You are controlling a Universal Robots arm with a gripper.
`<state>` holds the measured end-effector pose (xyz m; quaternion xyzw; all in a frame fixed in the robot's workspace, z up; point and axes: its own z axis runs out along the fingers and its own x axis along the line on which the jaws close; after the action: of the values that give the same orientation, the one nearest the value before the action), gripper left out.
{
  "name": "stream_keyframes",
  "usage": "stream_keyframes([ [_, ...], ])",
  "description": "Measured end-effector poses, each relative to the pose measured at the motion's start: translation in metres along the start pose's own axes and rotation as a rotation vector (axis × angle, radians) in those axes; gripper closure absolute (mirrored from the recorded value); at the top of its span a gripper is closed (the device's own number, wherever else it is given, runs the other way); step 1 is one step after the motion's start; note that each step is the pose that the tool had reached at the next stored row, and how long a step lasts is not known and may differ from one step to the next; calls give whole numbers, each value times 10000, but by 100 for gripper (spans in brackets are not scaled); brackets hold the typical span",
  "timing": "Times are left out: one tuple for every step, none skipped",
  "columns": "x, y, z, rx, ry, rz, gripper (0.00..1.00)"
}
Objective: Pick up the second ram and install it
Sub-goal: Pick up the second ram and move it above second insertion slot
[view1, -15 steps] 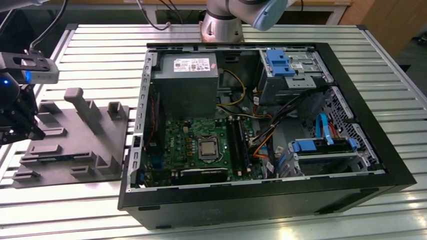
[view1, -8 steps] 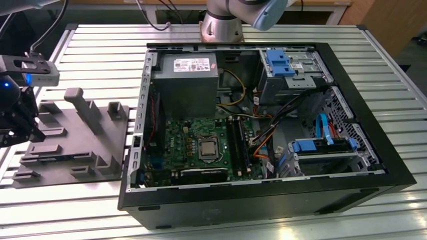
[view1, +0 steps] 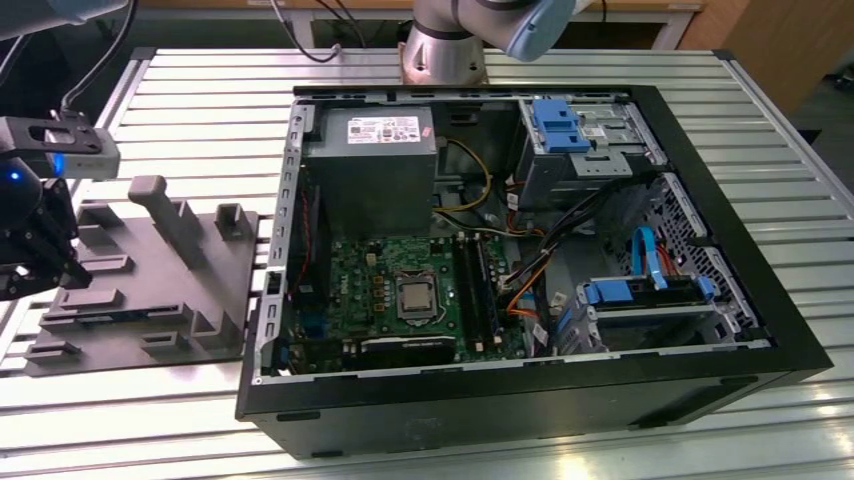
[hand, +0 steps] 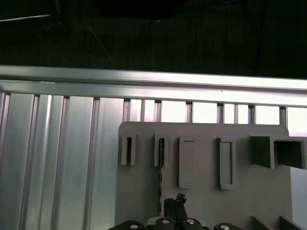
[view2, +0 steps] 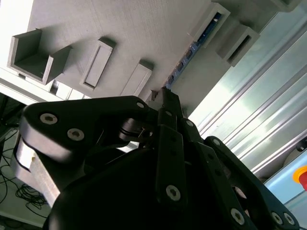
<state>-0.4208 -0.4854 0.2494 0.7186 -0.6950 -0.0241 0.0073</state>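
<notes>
At the exterior view's left the end effector (view1: 20, 270), fingers together, hangs over the grey holder (view1: 147, 280) on the slatted surface (view1: 200, 90); the ram stick (view2: 194, 48) stands edgewise in a holder slot, just beside the fingertips; the open computer case (view1: 534, 260) lies to the right
</notes>
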Motion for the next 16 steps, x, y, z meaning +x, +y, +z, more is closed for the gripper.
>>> stream_keyframes([
  [3,0,5,0,-1,-2,89],
  [7,0,9,0,0,-4,89],
  [10,0,14,0,0,-6,89],
  [14,0,18,0,0,-8,89],
  [17,0,23,0,0,-10,89],
  [21,0,27,-1,1,-12,89],
  [25,-1,32,0,0,-14,89],
  [29,0,36,-1,1,-16,89],
  [33,-1,41,-1,1,-18,89],
  [37,-1,46,-1,0,-20,89],
  [42,-1,51,-2,0,-22,89],
  [46,-1,56,0,1,-24,89],
  [49,-1,61,-1,1,-25,89],
  [52,-1,67,1,0,-26,89],
  [55,-2,72,0,1,-27,89],
  [57,-2,77,0,1,-28,89],
])
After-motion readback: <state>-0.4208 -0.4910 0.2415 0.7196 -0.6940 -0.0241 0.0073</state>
